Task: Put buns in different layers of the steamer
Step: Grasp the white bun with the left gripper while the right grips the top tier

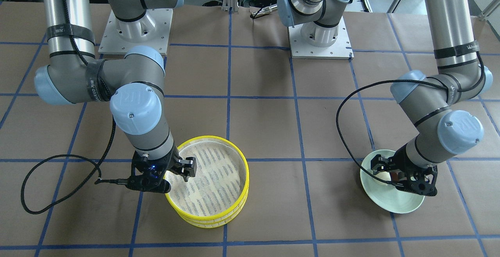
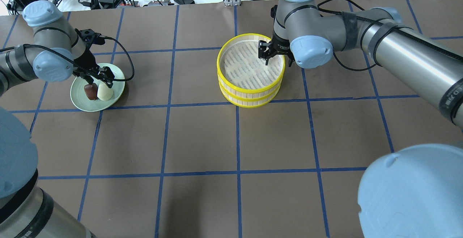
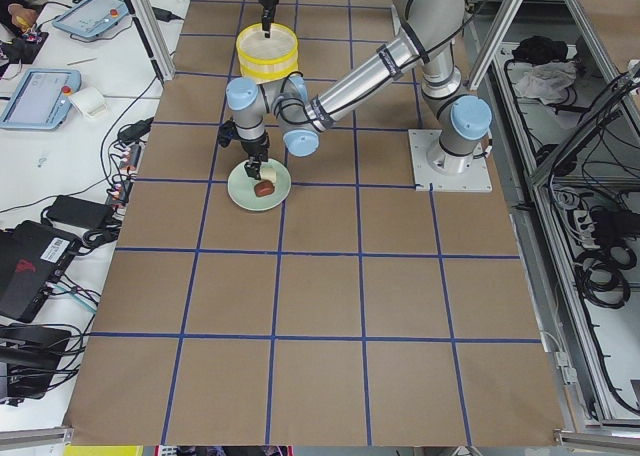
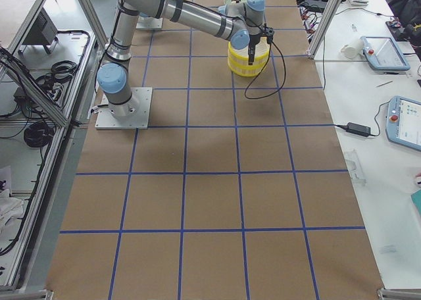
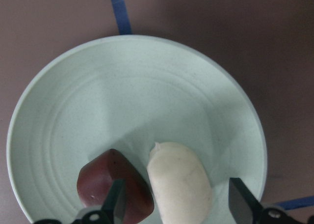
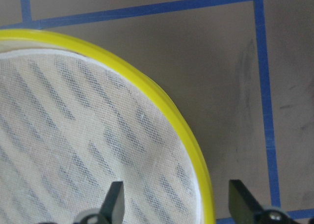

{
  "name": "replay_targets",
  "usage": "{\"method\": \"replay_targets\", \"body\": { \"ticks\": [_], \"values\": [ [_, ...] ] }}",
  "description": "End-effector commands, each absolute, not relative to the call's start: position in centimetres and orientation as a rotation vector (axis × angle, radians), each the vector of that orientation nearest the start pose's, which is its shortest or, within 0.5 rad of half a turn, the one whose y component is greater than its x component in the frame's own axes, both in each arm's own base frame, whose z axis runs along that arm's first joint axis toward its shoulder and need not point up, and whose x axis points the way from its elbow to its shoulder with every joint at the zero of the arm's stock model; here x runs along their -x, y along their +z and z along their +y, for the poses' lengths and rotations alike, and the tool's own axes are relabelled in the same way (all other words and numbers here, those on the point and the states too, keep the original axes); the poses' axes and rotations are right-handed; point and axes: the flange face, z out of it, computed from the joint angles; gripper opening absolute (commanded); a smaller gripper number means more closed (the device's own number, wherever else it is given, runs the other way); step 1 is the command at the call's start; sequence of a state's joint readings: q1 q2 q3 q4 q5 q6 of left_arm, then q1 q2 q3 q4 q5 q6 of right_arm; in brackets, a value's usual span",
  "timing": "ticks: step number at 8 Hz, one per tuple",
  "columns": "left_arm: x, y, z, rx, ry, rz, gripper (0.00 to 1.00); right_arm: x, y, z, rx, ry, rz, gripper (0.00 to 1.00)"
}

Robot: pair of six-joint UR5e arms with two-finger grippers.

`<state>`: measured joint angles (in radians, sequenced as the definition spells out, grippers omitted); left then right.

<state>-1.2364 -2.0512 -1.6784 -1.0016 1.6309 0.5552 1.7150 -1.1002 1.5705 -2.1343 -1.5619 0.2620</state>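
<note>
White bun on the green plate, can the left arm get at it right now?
Probably yes: the left hand hangs open over the white bun, a finger either side, nothing covering it, though the brown bun crowds one finger.

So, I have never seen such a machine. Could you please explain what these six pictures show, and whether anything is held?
These are two robot arms at a brown table with blue tape lines. Two pictures look down on it, one from behind the robot and one facing it; two look from the table's ends; two come from cameras on the wrists. On the table stand a pale green plate with a white bun and a brown bun, and a yellow two-tier steamer, its top tier empty. The left end effector is open, straddling the white bun. The right end effector is open over the steamer's rim. Nothing is held yet.
</note>
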Motion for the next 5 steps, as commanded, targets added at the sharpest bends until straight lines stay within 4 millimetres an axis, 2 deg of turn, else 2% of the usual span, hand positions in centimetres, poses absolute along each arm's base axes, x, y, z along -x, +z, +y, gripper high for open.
{"method": "replay_targets", "body": {
  "ticks": [1, 2, 3, 4, 5],
  "values": [
    [-8.44, 21.04, -63.09, -0.342, 0.066, 3.076, 0.78, -22.62, 27.04, -62.45, -0.181, -0.129, 3.109, 0.65],
    [-8.37, 20.94, -63.12, -0.340, 0.063, 3.084, 0.78, -22.60, 26.85, -62.35, -0.181, -0.124, 3.110, 0.65],
    [-7.93, 20.83, -63.28, -0.344, 0.034, 3.127, 0.78, -22.60, 26.83, -62.33, -0.176, -0.122, 3.110, 0.57],
    [-7.91, 20.83, -63.29, -0.347, 0.033, 3.129, 0.78, -22.58, 26.85, -62.35, -0.174, -0.125, 3.112, 0.54],
    [-7.91, 20.83, -63.29, -0.349, 0.033, 3.128, 0.78, -22.50, 26.93, -62.35, -0.179, -0.124, 3.110, 0.45]
  ]
}}
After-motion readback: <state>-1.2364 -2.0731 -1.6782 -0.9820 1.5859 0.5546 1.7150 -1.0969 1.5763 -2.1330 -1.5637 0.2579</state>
